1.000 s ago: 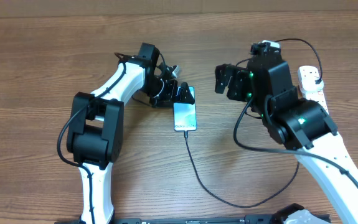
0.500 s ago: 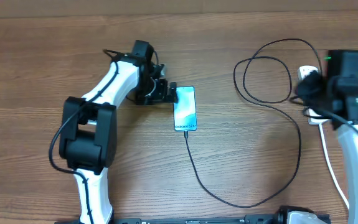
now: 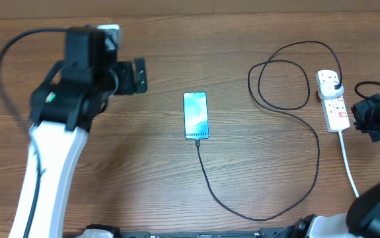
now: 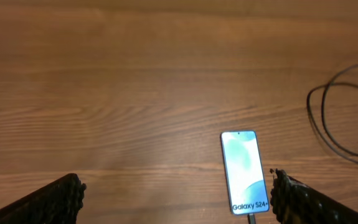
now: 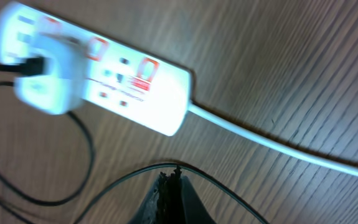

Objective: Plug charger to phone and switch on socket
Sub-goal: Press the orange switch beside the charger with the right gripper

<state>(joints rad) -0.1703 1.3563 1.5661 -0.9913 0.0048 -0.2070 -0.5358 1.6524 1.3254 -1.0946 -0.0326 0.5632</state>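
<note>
Red switches (image 5: pixel 145 67) on socket (image 5: pixel 161 104), right wrist

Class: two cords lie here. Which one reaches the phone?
The thin black charger cable, meeting the phone at its text end; the thick white cord leaves the socket.

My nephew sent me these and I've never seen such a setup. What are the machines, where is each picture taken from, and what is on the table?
These are two robot arms at a wooden table. One picture looks down from above. The other two come from a small camera on each arm's wrist. On the table lie a phone with a lit blue screen, a black charger cable running into the phone's lower end, and a white socket strip where the cable's other end is plugged in. The left gripper is open, off to the side of the phone. The right gripper is shut, beside the socket. Neither appears to hold anything.
</note>
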